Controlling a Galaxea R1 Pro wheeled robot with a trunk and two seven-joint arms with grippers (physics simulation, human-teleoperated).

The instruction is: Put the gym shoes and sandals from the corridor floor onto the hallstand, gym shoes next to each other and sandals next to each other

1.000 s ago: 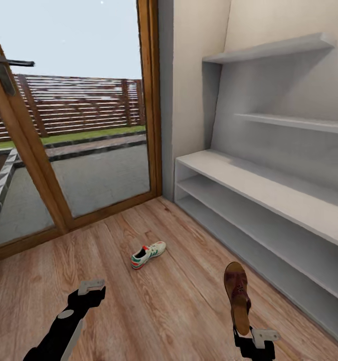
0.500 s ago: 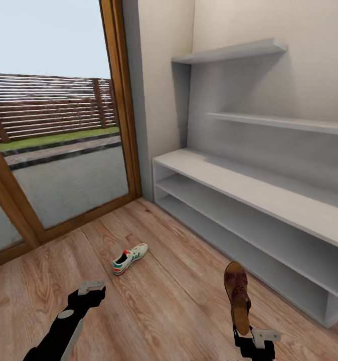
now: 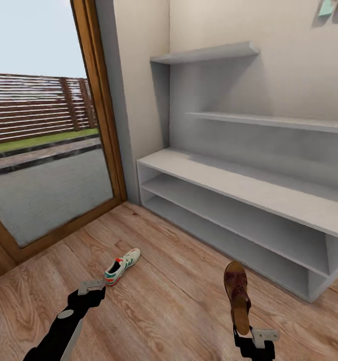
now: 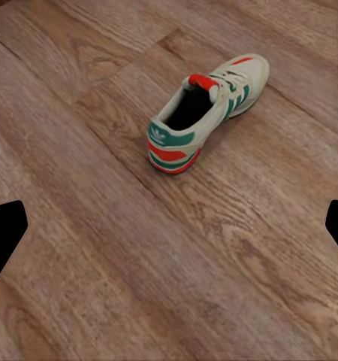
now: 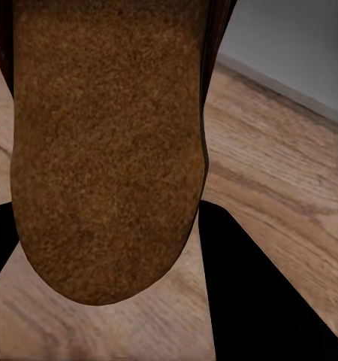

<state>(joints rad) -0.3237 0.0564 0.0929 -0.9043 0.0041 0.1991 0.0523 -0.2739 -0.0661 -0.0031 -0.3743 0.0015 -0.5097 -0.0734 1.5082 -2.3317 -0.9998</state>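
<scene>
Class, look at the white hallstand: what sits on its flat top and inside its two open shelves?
The hallstand holds nothing on its visible top or shelves. Its right end is cut off, and the shelves' back corners are shadowed, so those parts cannot be checked.

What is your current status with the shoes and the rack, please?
Right gripper shut on a sandal, held up off the floor. Left gripper open, over a gym shoe lying on the floor. Hallstand ahead, path unobstructed.
</scene>
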